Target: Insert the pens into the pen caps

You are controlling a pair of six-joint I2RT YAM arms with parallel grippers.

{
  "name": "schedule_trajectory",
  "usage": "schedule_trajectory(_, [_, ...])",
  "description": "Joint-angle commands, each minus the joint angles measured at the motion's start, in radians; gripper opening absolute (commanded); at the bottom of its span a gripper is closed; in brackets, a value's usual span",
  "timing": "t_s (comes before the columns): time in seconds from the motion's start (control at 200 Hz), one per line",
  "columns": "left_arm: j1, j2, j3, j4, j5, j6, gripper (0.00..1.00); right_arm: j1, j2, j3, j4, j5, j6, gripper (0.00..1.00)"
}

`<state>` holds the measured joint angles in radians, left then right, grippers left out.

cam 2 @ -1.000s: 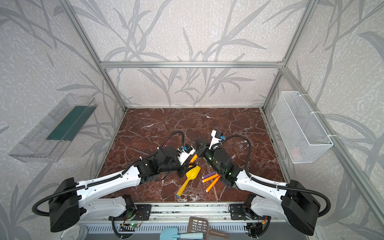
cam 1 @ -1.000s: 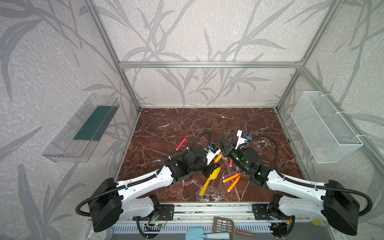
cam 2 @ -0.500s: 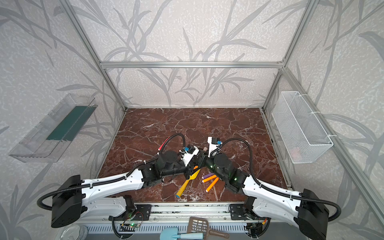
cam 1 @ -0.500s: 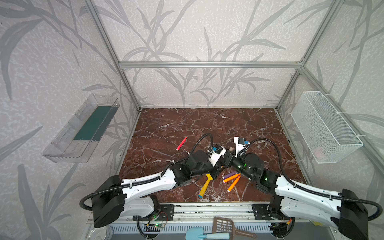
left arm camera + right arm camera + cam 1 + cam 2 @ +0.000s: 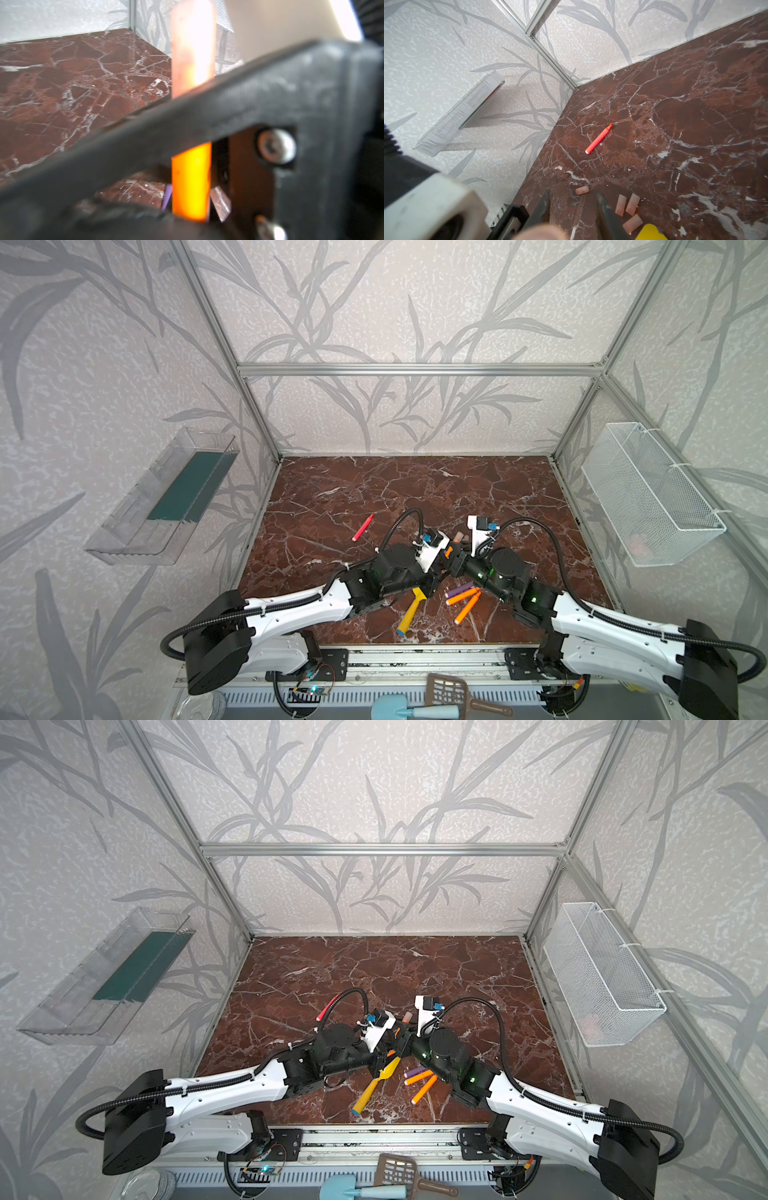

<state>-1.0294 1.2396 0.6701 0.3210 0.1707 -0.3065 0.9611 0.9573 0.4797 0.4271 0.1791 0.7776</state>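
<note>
- Broadly, a red-brown marble worktop [image 5: 415,489] sits inside leaf-patterned walls and an aluminium frame [image 5: 415,369]. A clear tray [image 5: 133,549] hangs on the wall far left of the yellow toy shovel [image 5: 411,611], and a wire basket [image 5: 648,506] on the wall far right of it.
- Behind the shovel a wide stretch of marble runs to the back wall. The shovel's handle end lies near the front rail [image 5: 415,659], and both arms crowd in over its blade.
- Left of and behind the shovel, well apart, a red-pink pen [image 5: 363,527] lies flat. Its long axis runs diagonally, tip toward the back wall and white end toward the front left.
- Just behind the shovel's blade the left pincer [image 5: 445,555] is clamped tight on an orange pen [image 5: 190,182], raised off the marble. A pen cap [image 5: 192,47] sits on its far end, which points up and back. A black part crosses the joint and hides it.
- Meeting it there, the right pincer [image 5: 572,194] stands part-way open, with marble showing between its fingers. A pinkish blur sits at their root, and I cannot tell whether they touch it.
- Four loose pen caps [image 5: 632,204] lie on the marble close behind the shovel.
- Just right of the shovel, a purple pen [image 5: 460,590] and two loose orange pens [image 5: 467,608] lie flat, slanting from front left to back right. Which ends are the tips I cannot tell.
</note>
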Motion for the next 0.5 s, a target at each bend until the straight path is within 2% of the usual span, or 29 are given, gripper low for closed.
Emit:
schedule_trajectory(0.0, [0.002,-0.002,0.010,0.017,-0.080,0.008,0.00,-0.002,-0.055,-0.019,-0.050,0.023,-0.018,0.41])
schedule_trajectory(0.075, [0.002,0.001,0.005,0.028,-0.068,0.003,0.00,-0.001,-0.083,-0.031,-0.051,0.037,-0.021,0.40])
schedule_trajectory(0.25, [0.002,-0.003,0.003,0.042,-0.026,-0.001,0.00,-0.002,-0.069,-0.040,-0.026,0.033,-0.019,0.32])
schedule_trajectory(0.395, [0.001,0.000,-0.001,0.054,-0.012,-0.003,0.00,-0.003,-0.021,-0.019,-0.012,0.016,-0.021,0.20])
schedule_trajectory(0.495, [0.002,0.000,0.003,0.041,-0.041,-0.010,0.00,-0.004,-0.001,-0.012,-0.012,0.013,-0.020,0.10])
